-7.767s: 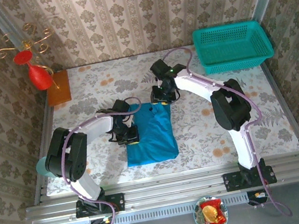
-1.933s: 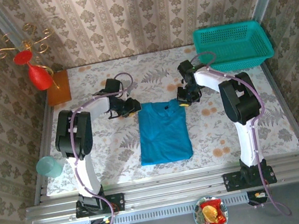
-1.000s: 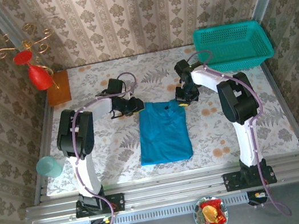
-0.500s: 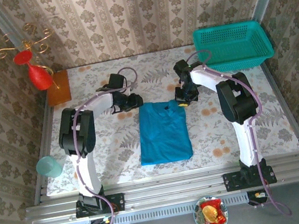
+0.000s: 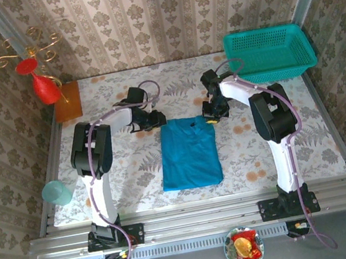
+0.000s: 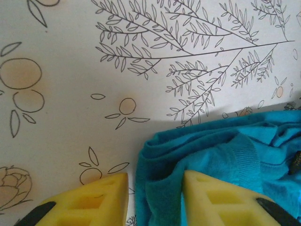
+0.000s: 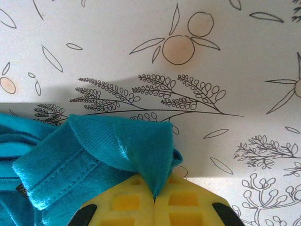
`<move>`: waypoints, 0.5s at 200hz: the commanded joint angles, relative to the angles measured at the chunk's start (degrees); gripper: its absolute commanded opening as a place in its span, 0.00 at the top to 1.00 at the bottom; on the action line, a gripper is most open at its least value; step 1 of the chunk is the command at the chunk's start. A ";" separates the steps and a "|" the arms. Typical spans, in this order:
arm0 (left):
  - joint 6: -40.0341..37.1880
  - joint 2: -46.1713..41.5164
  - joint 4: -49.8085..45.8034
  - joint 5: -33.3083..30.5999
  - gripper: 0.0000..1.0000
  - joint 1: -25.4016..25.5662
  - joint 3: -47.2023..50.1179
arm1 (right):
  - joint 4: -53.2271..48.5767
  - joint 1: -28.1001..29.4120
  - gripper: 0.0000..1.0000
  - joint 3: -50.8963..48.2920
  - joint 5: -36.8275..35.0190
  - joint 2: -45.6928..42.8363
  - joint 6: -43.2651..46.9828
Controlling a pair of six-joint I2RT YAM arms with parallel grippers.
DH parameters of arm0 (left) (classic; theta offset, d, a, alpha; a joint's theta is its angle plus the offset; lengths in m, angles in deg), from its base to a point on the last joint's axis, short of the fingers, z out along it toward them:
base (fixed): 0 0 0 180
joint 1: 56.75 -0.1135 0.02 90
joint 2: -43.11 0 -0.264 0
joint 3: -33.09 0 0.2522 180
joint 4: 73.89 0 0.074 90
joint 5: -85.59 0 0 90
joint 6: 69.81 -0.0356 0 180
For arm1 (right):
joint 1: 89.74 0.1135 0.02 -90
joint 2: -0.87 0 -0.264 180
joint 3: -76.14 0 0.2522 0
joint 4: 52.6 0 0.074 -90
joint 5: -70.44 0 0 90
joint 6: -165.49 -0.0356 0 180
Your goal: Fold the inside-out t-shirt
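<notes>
On the flowered table (image 5: 133,170), we see the blue t-shirt (image 5: 189,153) lying as a folded rectangle between both arms. At its far corners, the right gripper (image 7: 154,200) pinches a hem, fingers pressed together, and the left gripper (image 6: 155,197) stands spread astride the folded edge. Both pairs of fingers run off frame below.
</notes>
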 commanded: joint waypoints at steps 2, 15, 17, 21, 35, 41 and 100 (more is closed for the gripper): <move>0.66 1.19 1.48 4.28 0.66 1.10 0.91 | -2.27 0.71 1.00 1.50 -0.41 1.68 0.79; 0.70 1.37 1.52 4.79 0.67 1.10 0.72 | -2.25 0.86 1.00 1.58 -0.40 1.76 0.72; 0.70 1.39 1.59 4.93 0.67 1.10 0.72 | -2.23 0.84 1.00 1.58 -0.36 1.76 0.71; 0.72 1.39 1.71 5.06 0.67 1.10 0.72 | -2.23 0.83 1.00 1.59 -0.41 1.72 0.70; 0.84 1.39 1.91 5.39 0.68 1.20 0.72 | -2.25 0.88 1.00 1.63 -0.41 1.76 0.70; 0.83 1.39 1.88 5.48 0.68 1.23 0.63 | -2.17 0.90 1.00 1.62 -0.41 1.85 0.69; 1.14 0.65 1.79 2.57 0.93 0.24 1.94 | 0.34 0.58 0.98 -0.47 -0.52 -0.21 0.60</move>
